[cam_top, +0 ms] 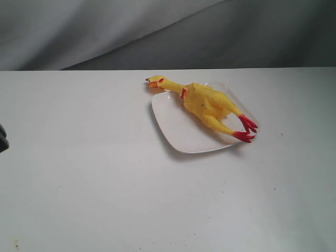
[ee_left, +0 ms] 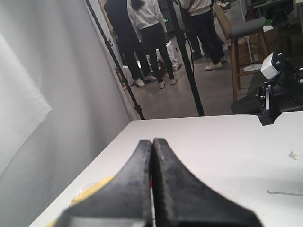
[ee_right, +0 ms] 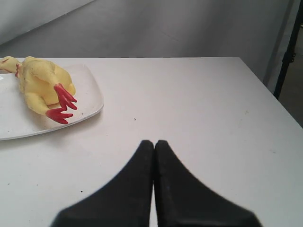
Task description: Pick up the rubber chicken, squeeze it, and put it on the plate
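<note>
We see the rubber chicken (cam_top: 207,105) lying across the plate (cam_top: 178,132) on the white surface (cam_top: 79,173), its head past the rim. Our left gripper (ee_left: 152,142) and right gripper (ee_right: 154,143) are both clenched, empty and well apart from it. A grey backdrop (cam_top: 157,31) hangs behind.

Exterior view looks down on the table (cam_top: 79,184); the left wrist view looks out across the room, the right sits low over the table, sharing the plate (cam_top: 178,131)
</note>
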Motion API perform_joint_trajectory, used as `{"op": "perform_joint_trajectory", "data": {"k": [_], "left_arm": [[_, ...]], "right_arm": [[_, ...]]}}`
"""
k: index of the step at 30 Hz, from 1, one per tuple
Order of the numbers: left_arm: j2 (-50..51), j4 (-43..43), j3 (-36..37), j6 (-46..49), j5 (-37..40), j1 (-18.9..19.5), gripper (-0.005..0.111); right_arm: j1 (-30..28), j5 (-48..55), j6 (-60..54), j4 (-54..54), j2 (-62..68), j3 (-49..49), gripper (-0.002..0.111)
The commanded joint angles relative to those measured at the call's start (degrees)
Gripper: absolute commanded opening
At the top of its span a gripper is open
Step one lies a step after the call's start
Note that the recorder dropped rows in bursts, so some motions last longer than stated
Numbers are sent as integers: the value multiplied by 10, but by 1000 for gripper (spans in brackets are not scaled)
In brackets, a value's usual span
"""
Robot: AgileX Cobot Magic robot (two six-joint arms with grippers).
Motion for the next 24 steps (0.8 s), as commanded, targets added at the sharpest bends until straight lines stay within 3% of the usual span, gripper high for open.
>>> {"op": "perform_joint_trajectory", "data": {"k": [1, 8, 13, 18, 24], "left_arm": [[-5, -5, 2, -3, 3, 2, 0], [-98, -5, 2, -3, 3, 103, 0], [-187, -5, 2, -3, 3, 151, 0], [-272, -5, 2, 3, 16, 178, 0], [-282, -5, 1, 11, 132, 178, 0]], "right_arm": [[-5, -1, 0, 3, -2, 2, 0], [-5, -1, 0, 3, -2, 2, 0], [-5, -1, 0, 3, -2, 2, 0], [-5, -1, 0, 3, -2, 2, 0], [-5, -1, 0, 3, -2, 2, 0]]}}
